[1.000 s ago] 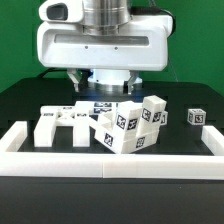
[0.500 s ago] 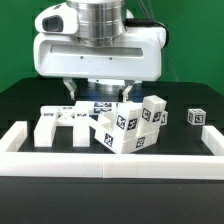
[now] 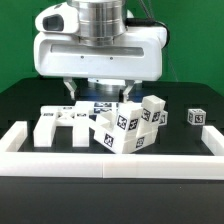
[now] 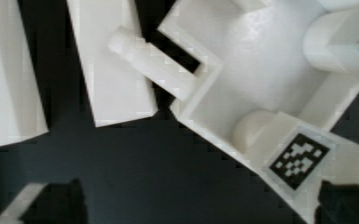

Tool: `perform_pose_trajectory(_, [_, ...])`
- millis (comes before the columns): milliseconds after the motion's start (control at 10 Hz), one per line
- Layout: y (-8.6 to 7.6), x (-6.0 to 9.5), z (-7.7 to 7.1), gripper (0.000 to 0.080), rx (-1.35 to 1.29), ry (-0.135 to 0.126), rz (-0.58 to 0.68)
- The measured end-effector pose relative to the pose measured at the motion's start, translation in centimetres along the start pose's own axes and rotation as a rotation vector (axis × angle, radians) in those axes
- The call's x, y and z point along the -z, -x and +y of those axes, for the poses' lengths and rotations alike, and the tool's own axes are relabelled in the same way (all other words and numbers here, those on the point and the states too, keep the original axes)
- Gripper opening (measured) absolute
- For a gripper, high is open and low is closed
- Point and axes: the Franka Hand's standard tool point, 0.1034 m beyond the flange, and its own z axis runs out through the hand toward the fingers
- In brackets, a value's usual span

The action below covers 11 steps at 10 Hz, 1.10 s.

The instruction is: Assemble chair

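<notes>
The gripper is being held just above the chair cluster, shifted slightly toward the exterior view's left since a second ago. Its jaws are being kept wide apart, nothing clamped. The flat slabs are lying beside the cluster. A pick is probably being lined up.

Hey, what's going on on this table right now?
A robot arm is working on a small white chair. Its gripper hangs open above the loose chair parts, holding nothing. The parts lie clustered on the black table behind a white rail. One small tagged block sits apart at the exterior view's right.
</notes>
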Motion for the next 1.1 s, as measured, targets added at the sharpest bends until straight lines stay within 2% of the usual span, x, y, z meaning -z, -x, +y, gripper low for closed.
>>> perform_pose_trajectory(300, [0.0, 0.0, 0.0, 0.0649, 0.0, 0.0, 0.0])
perform_pose_trajectory(700, [1.2, 0.2, 1.3, 0.0649, -0.012, -0.009, -0.007])
perform_pose_trajectory(900, [1.3, -0.1, 1.0, 0.0649, -0.012, -0.008, -0.011])
perform_pose_trajectory(1100, [1.3, -1.1, -0.1, 0.0649, -0.004, 0.0, -0.012])
